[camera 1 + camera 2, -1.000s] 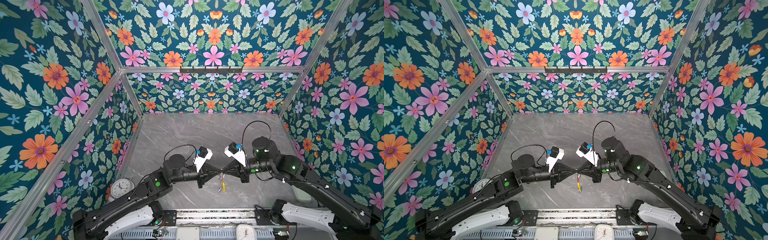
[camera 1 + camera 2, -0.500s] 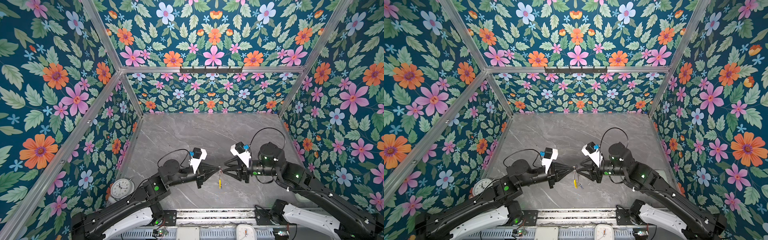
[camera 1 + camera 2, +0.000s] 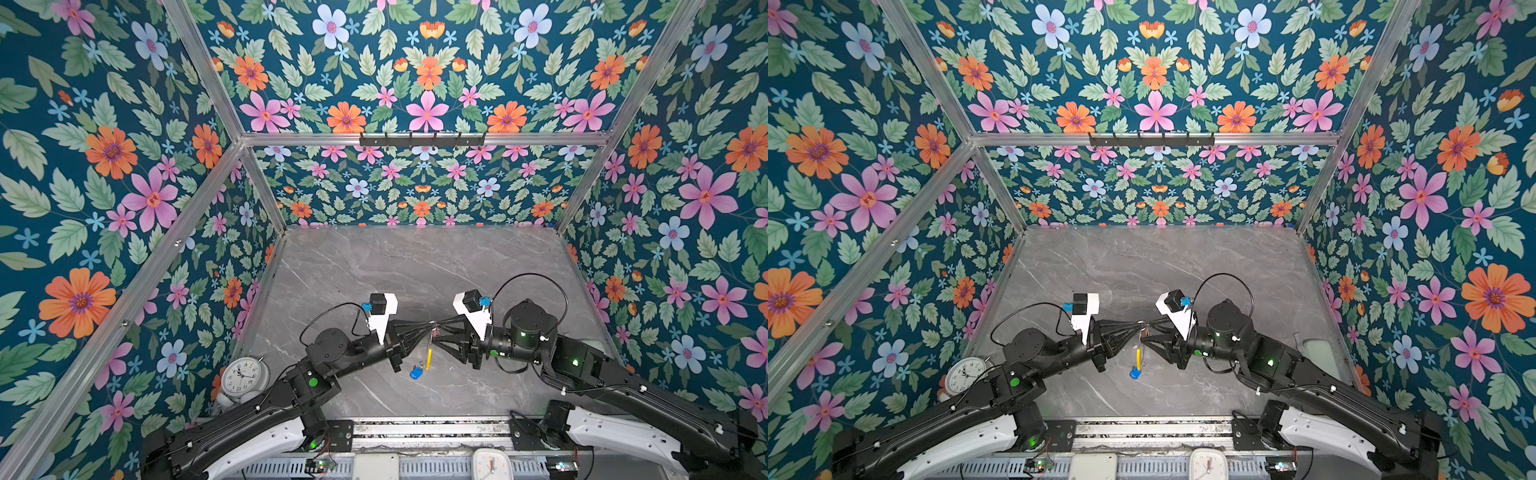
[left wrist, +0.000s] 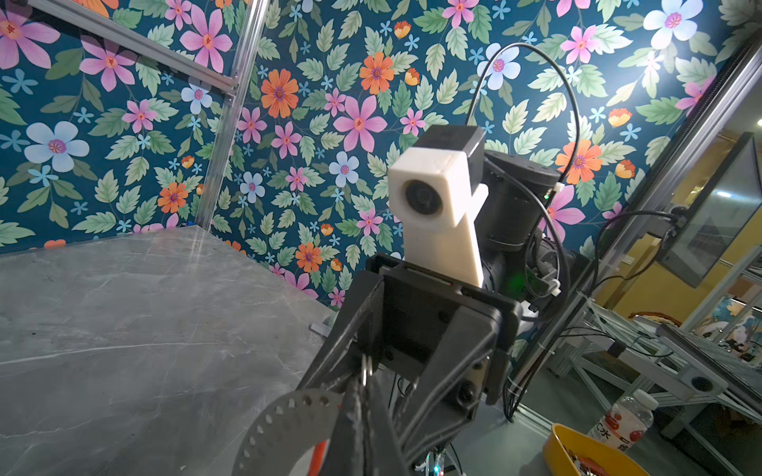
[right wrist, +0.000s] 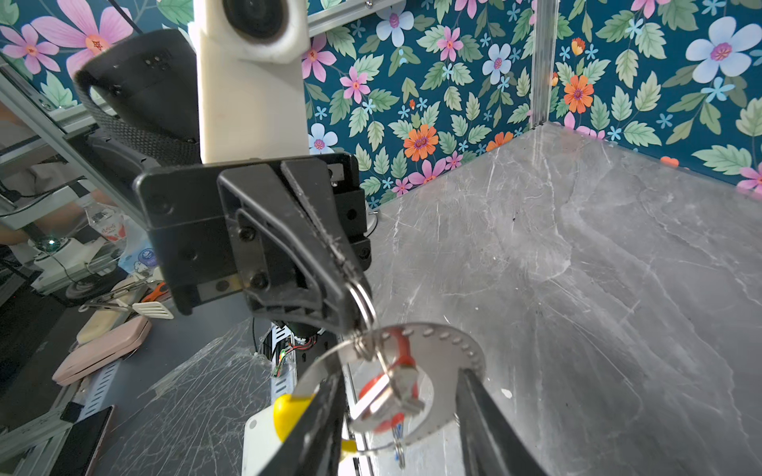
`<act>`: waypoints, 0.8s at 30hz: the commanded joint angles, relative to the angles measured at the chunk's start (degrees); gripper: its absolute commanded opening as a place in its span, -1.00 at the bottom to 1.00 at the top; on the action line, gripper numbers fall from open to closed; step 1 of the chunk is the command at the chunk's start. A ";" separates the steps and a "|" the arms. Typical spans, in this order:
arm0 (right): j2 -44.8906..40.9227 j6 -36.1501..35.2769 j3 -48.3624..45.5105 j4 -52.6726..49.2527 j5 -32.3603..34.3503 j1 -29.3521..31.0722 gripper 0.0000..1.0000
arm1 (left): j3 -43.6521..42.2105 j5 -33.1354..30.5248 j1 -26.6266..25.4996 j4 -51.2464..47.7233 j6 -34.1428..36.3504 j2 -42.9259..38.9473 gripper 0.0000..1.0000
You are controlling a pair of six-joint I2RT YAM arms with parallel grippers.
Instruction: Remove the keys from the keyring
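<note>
Centrally, L gripper (image 3: 429, 328) clenched on keyring (image 3: 428, 356), R gripper (image 5: 398, 374) released round red-tag key (image 5: 389, 402), clock (image 3: 244, 375) well apart.

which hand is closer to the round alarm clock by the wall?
Left. The left hand, shut on a silver ring, is mid-table, on the side of the clock; the right hand, open, faces it tip to tip from the far side.

We have the left gripper (image 3: 427, 330) and right gripper (image 3: 435, 331) tip to tip above the table (image 3: 415, 270), front middle. The keyring (image 3: 428, 357) hangs under them. A clock (image 3: 245, 374) sits at the front-left corner.
</note>
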 commanded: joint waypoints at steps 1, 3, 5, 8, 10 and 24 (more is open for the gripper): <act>0.58 0.00 0.56 2.36 2.06 0.20 -0.10 | -0.02 -0.55 -0.02 3.44 -0.86 -0.22 -1.00; 1.04 -0.05 1.00 1.47 3.13 0.33 -0.18 | -0.28 -0.71 -0.02 3.44 -0.94 -0.49 -1.00; 1.34 -0.15 1.23 0.68 3.86 0.46 -0.25 | -0.37 -0.76 0.00 3.23 -0.98 -0.82 -1.00; 1.13 -0.24 1.13 0.05 4.26 0.49 -0.35 | -0.69 -1.28 -0.03 2.83 -0.86 -1.43 -1.00; 1.11 -0.33 1.08 -0.24 4.34 0.58 -0.46 | -1.00 -1.73 -0.05 2.90 -0.85 -1.96 -1.00; 3.39 -2.87 2.76 -4.30 3.51 3.77 -1.00 | -1.82 -3.61 -0.05 5.33 -1.56 -2.43 -1.00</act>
